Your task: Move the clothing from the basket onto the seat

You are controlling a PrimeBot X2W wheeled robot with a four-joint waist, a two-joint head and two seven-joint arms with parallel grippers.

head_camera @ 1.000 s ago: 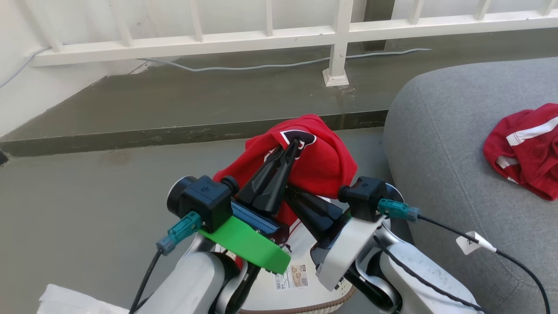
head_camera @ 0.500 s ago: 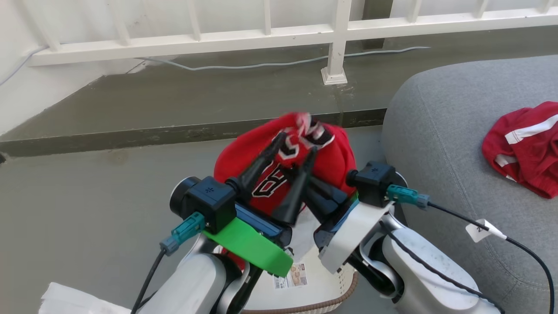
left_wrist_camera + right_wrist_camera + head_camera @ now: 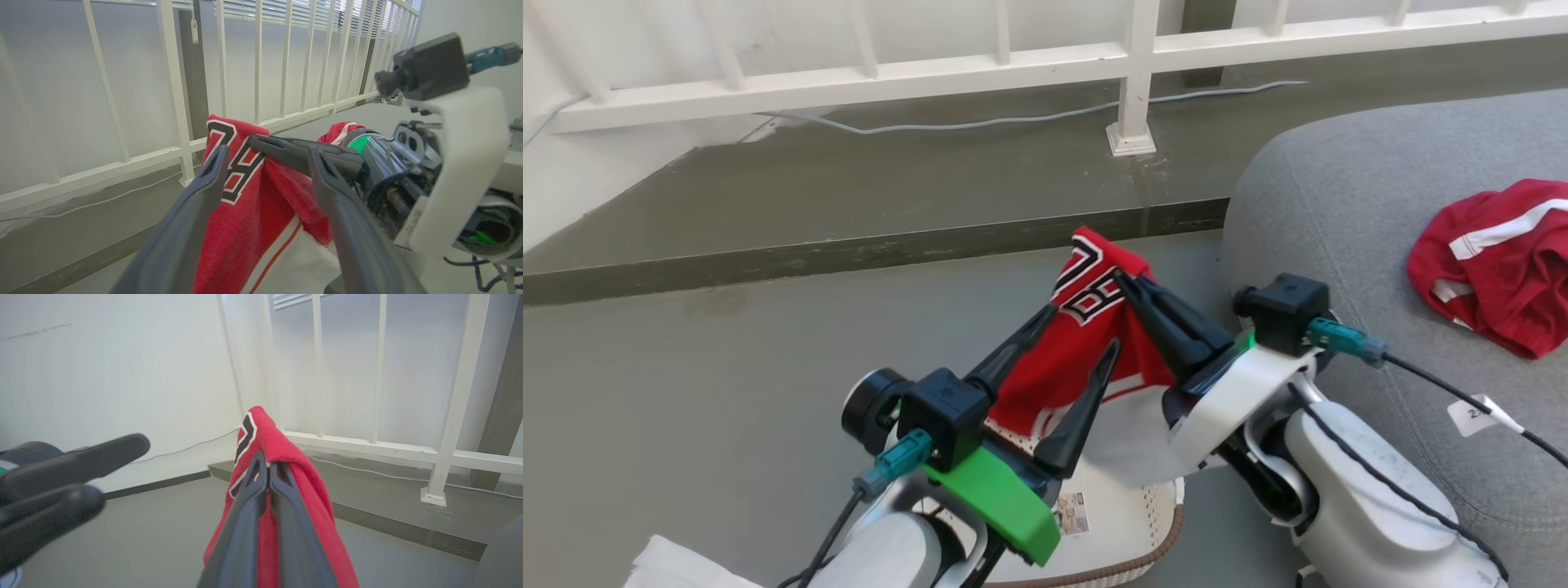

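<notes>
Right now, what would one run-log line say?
left gripper: open | right gripper: shut on numbered garment, above basket | other garment: on seat

White railing (image 3: 931,75) runs across the back, w/ one post foot (image 3: 1129,145) bolted onto a raised grey ledge (image 3: 890,175). Thin grey cable (image 3: 980,124) lies along the ledge, just below the rail. Ledge's front edge is darker, drops to the grey floor (image 3: 727,367). White wall (image 3: 572,196) at left. Sth white & crumpled (image 3: 678,567) at bottom-left corner, can't tell what. Blinds (image 3: 286,12) behind the bars, w/ a pull cord (image 3: 195,30) hanging.
</notes>
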